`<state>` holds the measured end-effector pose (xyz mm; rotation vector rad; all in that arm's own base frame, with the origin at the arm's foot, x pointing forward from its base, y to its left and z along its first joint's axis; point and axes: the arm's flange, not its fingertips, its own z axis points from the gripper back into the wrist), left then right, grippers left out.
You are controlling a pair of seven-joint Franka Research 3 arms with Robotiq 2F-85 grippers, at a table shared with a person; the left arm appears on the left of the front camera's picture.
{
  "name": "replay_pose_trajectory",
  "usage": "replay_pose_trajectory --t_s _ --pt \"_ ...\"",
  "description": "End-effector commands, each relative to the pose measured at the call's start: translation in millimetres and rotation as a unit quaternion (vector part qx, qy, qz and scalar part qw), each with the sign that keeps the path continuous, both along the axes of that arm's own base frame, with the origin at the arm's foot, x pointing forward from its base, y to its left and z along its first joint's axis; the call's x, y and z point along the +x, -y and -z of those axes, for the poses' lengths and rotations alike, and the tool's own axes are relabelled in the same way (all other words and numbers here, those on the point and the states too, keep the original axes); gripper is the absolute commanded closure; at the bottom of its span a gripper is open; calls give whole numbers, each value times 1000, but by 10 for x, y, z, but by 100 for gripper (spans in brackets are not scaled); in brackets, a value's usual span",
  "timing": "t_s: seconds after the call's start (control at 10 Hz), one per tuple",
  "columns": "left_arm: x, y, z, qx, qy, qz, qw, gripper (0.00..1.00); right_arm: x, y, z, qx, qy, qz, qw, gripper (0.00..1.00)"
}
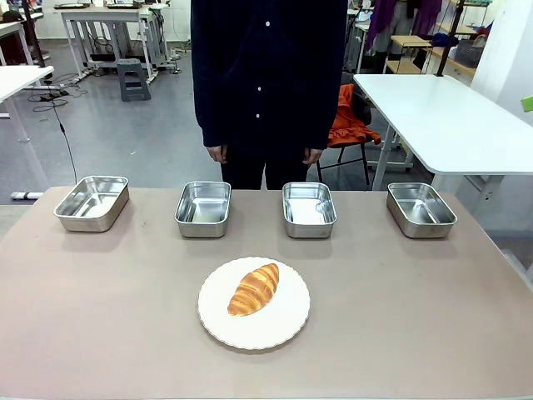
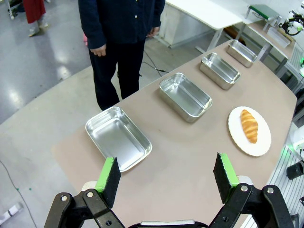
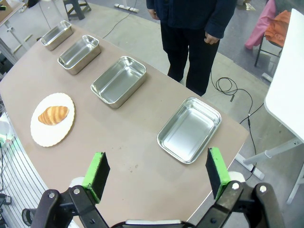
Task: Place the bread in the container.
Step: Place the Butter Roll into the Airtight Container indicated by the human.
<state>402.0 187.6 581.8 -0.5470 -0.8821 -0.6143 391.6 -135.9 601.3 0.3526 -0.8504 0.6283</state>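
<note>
the golden-brown, ridged, croissant-like bread (image 1: 254,289) lies diagonally on a round white scalloped plate (image 1: 287,327) near the middle of the pale brown tabletop (image 1: 416,317). it sits apart from the row of four shiny shallow rectangular stainless-steel trays (image 1: 202,230) beyond it. the left claw (image 2: 167,173) and right claw (image 3: 156,170) each hang above the tabletop with green pads wide apart, and a person in a dark shirt (image 1: 266,75) stands at the far edge.
</note>
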Motion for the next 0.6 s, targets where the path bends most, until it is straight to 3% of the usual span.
replay_pose_trajectory --t_s 0.0,0.5 --pt "-23 -9 -18 -2 4 5 1000 0 7 -1 -1 9 6 -6 1000 0" --pt "-23 -9 -18 -2 4 5 1000 0 7 -1 -1 9 6 -6 1000 0"
